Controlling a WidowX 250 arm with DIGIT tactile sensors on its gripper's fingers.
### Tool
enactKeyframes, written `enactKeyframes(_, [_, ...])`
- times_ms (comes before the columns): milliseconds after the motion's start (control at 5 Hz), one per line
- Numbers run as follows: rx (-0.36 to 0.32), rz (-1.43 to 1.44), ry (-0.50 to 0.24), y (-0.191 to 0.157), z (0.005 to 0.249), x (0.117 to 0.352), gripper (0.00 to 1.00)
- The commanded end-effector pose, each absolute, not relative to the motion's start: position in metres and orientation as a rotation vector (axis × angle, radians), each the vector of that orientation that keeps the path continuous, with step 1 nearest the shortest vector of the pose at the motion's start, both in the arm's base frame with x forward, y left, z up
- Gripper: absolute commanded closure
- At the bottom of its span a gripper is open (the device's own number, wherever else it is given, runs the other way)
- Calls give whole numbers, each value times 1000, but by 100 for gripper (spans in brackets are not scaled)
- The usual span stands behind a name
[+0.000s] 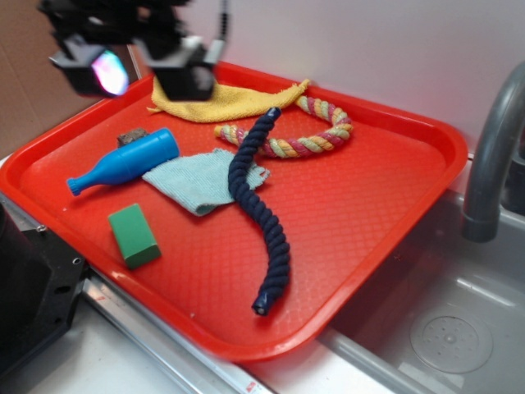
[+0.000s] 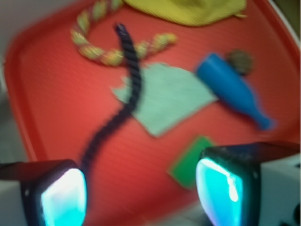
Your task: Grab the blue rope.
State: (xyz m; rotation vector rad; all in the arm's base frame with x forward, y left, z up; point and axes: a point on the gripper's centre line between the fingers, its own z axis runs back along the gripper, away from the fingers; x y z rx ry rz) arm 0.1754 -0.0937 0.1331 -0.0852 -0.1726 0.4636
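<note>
We're hovering w/ the gripper (image 1: 139, 72) wide open, holding nothing, high over the tray (image 1: 361, 222) for a clear look; blue rope (image 1: 254, 205) is lying mid-tray, crossing the cloth (image 1: 193, 182) & rope ring (image 1: 316, 139).

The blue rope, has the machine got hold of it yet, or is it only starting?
Only starting. Nothing looks done: the blue rope lies loose on the red tray, crossing the light blue cloth and the multicolored rope ring. The claw hovers open and empty above the tray's near side. Left to do: move over the rope, descend and close on it.
</note>
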Motion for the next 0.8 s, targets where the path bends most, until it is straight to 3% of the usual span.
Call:
enactKeyframes(0, [-104,502,-41,-84,73,216,0])
enactKeyframes(200, [-113,521,33,-82,44,224,0])
enactKeyframes(400, [-104,524,83,-76,33,235,0])
enactKeyframes(600, [-111,532,137,-69,23,235,33])
